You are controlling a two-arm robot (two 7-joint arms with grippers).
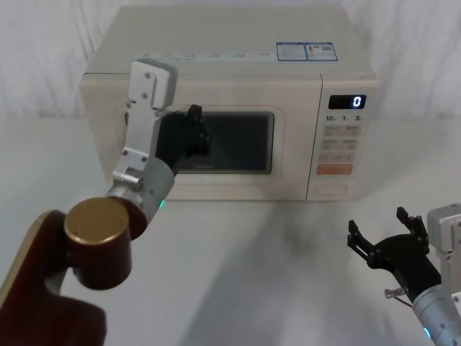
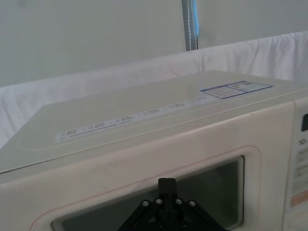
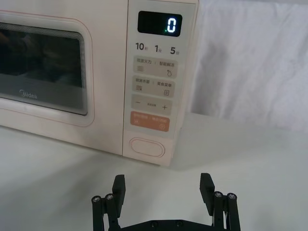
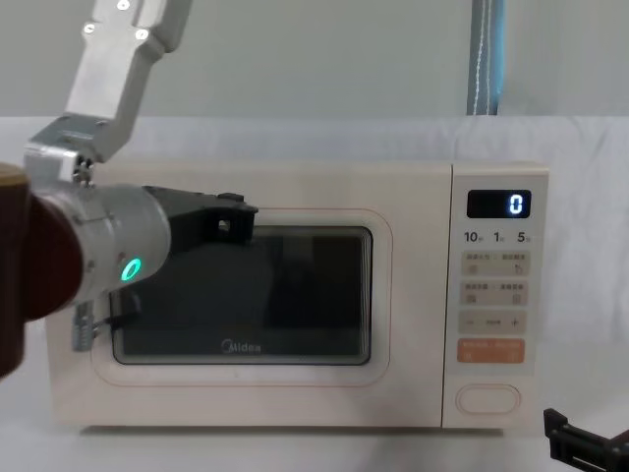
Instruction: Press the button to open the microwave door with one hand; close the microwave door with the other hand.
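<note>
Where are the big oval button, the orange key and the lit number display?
button [image 3: 147,146], right wrist view, middle of its oval face.
orange key [image 3: 149,121], right wrist view, centre of the rectangle.
display [image 3: 160,23], right wrist view, dark panel beside the 0.

bare table [image 1: 274,245] open between right gripper [image 3: 162,186] and button [image 3: 147,146], left gripper [image 1: 196,130] crowding the shut microwave door [image 1: 245,144]

Your left gripper [image 2: 166,185] pressed together at the microwave door [image 2: 159,178], glass window just beyond your fingertips [image 2: 167,183], microwave [image 2: 144,120] top farther off.
</note>
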